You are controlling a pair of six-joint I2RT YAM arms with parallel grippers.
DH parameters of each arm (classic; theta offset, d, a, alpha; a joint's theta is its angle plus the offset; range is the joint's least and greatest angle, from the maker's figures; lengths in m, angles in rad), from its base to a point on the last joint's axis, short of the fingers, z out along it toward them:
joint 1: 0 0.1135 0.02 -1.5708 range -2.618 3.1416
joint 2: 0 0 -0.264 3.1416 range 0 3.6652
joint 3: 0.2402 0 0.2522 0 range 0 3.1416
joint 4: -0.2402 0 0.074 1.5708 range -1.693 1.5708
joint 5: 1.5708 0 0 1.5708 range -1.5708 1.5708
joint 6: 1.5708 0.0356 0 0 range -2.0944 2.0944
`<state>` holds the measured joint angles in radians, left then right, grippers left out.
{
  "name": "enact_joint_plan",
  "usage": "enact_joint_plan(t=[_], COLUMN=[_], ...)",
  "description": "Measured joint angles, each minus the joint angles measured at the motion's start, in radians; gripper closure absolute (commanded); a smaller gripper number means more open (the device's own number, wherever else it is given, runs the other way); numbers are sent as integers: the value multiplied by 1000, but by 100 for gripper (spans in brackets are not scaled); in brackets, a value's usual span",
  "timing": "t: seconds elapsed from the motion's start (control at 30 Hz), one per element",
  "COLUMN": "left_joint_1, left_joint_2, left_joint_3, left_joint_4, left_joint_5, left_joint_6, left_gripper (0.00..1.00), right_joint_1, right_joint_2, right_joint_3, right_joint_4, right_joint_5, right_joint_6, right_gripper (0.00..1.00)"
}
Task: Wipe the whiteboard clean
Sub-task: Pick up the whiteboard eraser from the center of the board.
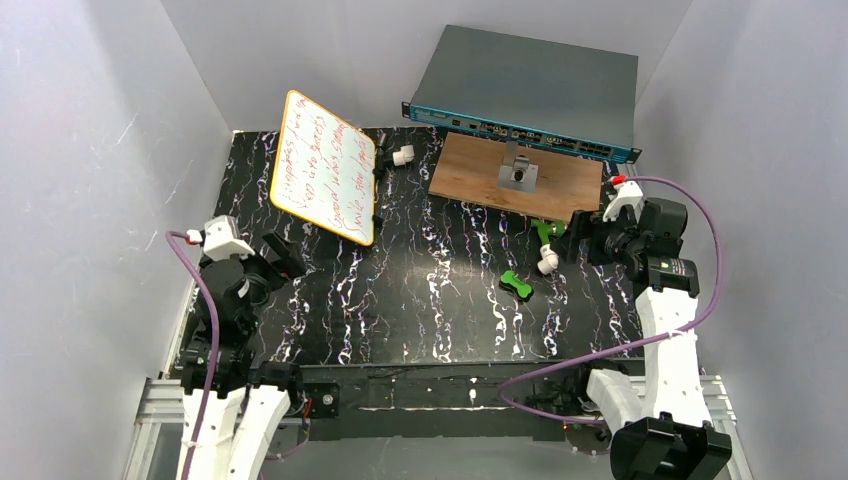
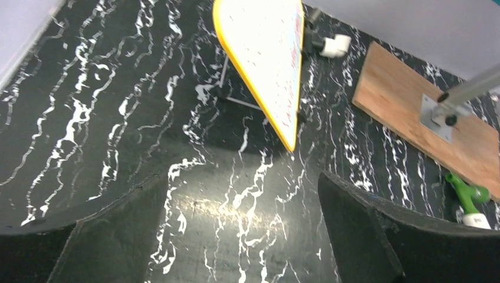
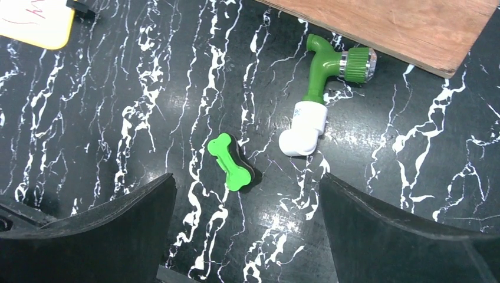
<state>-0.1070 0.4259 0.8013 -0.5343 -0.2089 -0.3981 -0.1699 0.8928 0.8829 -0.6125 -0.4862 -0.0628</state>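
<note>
The whiteboard (image 1: 325, 167) stands propped at rear left, red writing on it. Both claws gape wide, empty. The green eraser (image 3: 230, 161) lies just ahead of the right claw (image 1: 585, 240), long axis diagonal. The left claw (image 1: 283, 255) sits nearer the whiteboard.

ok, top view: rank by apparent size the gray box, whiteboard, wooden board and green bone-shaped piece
1. gray box, largest
2-3. wooden board and whiteboard: they look about alike, and the whiteboard stands tilted, so I won't rank them
4. green bone-shaped piece, clearly smallest

Grey walls (image 1: 90, 150), black marbled tabletop (image 1: 420, 300)
</note>
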Motion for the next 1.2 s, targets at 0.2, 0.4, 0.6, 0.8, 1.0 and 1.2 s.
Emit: enact_joint_plan(t=[0.2,0.4,0.6,0.8,1.0,1.2], left_joint_1=[0,0,0,0,0,0], left_joint_2=[-10,-51,-62,-63,-73,-81], left_joint_3=[-5,-56,-103,-110,-159,-203], left_joint_4=[-22,-18,-17,-11,3,15], left_joint_5=[88,124,169,270,330,362], left_joint_6=[-5,12,8,-10,-30,-48], left_gripper=[2,2,2,2,0,1], right_joint_1=[0,0,9,200,354,458], right_joint_2=[6,22,66,144,211,394], right_joint_3=[6,6,10,18,-4,-23], right_joint_4=[-15,-24,-85,-226,-163,-37], right_joint_5=[-7,-35,-185,-250,-182,-43], right_joint_6=[13,19,-187,-556,-621,-552], right_gripper=[5,5,5,5,12,28])
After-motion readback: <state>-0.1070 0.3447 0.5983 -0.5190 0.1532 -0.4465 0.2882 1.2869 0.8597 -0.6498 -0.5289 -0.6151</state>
